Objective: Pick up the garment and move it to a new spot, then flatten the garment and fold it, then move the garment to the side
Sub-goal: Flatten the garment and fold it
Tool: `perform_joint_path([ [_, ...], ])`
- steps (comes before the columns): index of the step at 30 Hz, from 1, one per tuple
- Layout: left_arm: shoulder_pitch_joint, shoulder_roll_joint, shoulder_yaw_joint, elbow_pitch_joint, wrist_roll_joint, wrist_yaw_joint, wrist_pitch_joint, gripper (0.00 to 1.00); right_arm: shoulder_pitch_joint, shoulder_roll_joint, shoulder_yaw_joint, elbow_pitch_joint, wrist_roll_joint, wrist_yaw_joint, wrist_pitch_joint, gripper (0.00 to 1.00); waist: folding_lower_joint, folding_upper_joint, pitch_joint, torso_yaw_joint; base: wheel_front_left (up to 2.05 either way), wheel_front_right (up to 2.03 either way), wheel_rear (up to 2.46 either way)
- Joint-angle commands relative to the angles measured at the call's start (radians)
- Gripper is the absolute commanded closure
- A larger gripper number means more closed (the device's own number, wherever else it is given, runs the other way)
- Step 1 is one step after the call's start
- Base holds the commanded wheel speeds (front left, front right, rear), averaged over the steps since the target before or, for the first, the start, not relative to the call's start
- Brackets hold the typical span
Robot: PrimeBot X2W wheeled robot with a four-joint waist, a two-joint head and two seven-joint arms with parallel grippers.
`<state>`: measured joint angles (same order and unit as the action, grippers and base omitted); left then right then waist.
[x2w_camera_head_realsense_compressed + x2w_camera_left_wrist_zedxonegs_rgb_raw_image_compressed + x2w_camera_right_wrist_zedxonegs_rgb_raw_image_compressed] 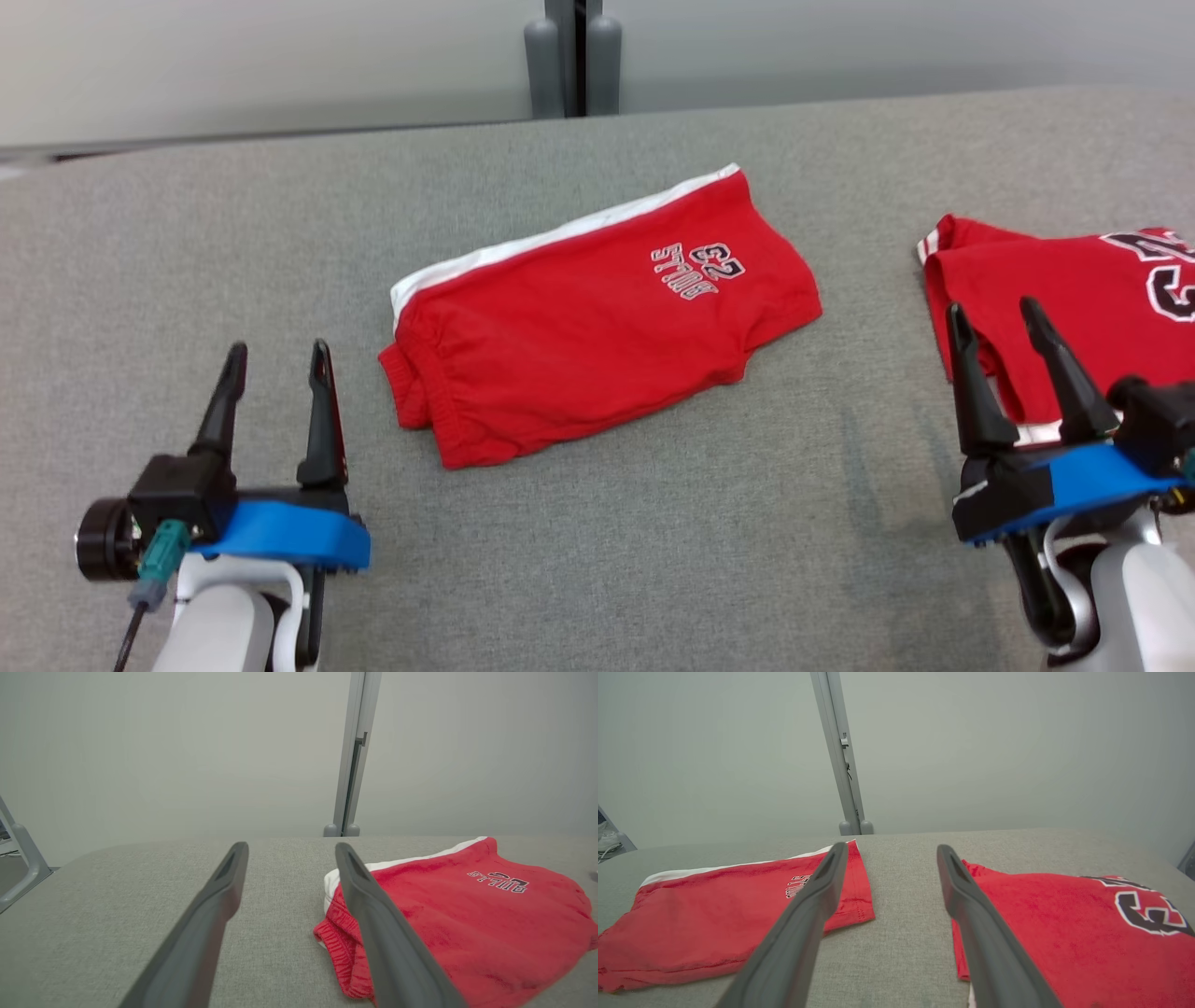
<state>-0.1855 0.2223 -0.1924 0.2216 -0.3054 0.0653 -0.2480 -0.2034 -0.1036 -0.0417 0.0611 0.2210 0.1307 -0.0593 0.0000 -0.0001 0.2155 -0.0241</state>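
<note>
The grey cloth-covered bench [597, 551] stretches across the whole head view. Near its middle lie the red shorts [597, 317], turned at a slant, with the white side stripe along the far edge and the gathered waistband towards the robot's left. They lie a little rumpled with the two legs apparently stacked, so they look already folded in half. A red jersey [1055, 280] rests well apart from them on the robot's right, cut off by the picture's edge.

The left hand [279, 346] hovers near the waistband end with its fingers spread wide and nothing between them. The right hand [991, 305] is just as wide open and empty, poised at the near left corner of the jersey.

Judging by the shorts, flattening and folding seem unfinished. What seems left is to flatten them, finish folding them and carry them to the side.
</note>
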Motion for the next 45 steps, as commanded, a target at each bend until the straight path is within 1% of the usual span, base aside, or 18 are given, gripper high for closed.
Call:
perform_joint_path([
  [1,-0.034,0.006,0.001,-0.01,0.002,0.0,-0.001,0.0,-0.036,-0.013,-0.002,0.01,0.0,0.0,0.007,0.0,0.0,0.0001,0.034,0.017,0.0,0.0,0.0],
  [6,-0.106,0.001,-0.011,-0.034,0.016,-0.007,-0.006,0.0,-0.124,-0.039,0.015,0.088,0.009,0.0,0.025,0.0,0.0,0.0001,0.125,0.052,0.0,0.0,0.0],
  [11,-0.166,-0.016,-0.029,-0.039,0.027,-0.017,-0.012,0.0,-0.245,-0.061,0.065,0.233,0.018,0.0,0.036,0.0,0.0,0.0001,0.201,0.093,0.0,0.0,0.0],
  [15,-0.19,-0.033,-0.035,-0.028,0.033,-0.022,-0.015,0.0,-0.34,-0.066,0.094,0.375,0.026,0.0,0.043,0.0,0.0,0.0001,0.227,0.116,0.0,0.0,0.0],
  [17,-0.197,-0.041,-0.038,-0.021,0.035,-0.027,-0.017,0.0,-0.372,-0.067,0.097,0.448,0.026,0.0,0.064,0.0,0.0,0.0001,0.229,0.123,0.0,0.0,0.0],
  [21,-0.202,-0.052,-0.036,-0.01,0.038,-0.034,-0.017,0.0,-0.418,-0.051,0.123,0.541,0.054,0.0,0.102,0.0,0.0,0.0001,0.225,0.13,0.0,0.0,0.0],
  [22,-0.2,-0.054,-0.033,-0.01,0.04,-0.036,-0.017,0.0,-0.422,-0.052,0.13,0.556,0.06,0.0,0.111,0.1,0.0,0.0001,0.222,0.129,0.0,0.0,0.0],
  [23,-0.197,-0.056,-0.031,-0.01,0.042,-0.036,-0.017,0.0,-0.426,-0.048,0.137,0.564,0.076,0.0,0.116,0.65,0.0,0.0001,0.219,0.128,0.0,0.0,0.0],
  [24,-0.192,-0.056,-0.028,-0.01,0.045,-0.037,-0.017,0.0,-0.43,-0.047,0.146,0.569,0.086,0.0,0.114,1.0,0.0,0.0001,0.214,0.125,0.0,0.0,0.0],
  [30,-0.163,-0.06,-0.02,-0.005,0.053,-0.038,-0.017,0.0,-0.405,-0.052,0.172,0.557,0.119,0.0,0.07,1.0,0.0,0.0001,0.18,0.106,0.0,0.0,0.0],
  [35,-0.129,-0.061,-0.014,0.012,0.057,-0.044,-0.017,0.0,-0.313,-0.032,0.174,0.519,0.148,0.0,0.026,1.0,0.0,0.0001,0.124,0.082,0.0,0.0,0.0],
  [40,-0.096,-0.06,-0.019,0.033,0.058,-0.048,-0.017,0.0,-0.185,-0.019,0.135,0.473,0.17,0.0,-0.001,1.0,0.0,0.0001,0.063,0.07,0.0,0.0,0.0],
  [45,-0.064,-0.055,-0.033,0.05,0.059,-0.054,-0.018,0.0,-0.07,-0.003,0.075,0.43,0.175,0.0,-0.003,1.0,0.0,0.0001,0.01,0.072,0.0,0.0,0.0],
])
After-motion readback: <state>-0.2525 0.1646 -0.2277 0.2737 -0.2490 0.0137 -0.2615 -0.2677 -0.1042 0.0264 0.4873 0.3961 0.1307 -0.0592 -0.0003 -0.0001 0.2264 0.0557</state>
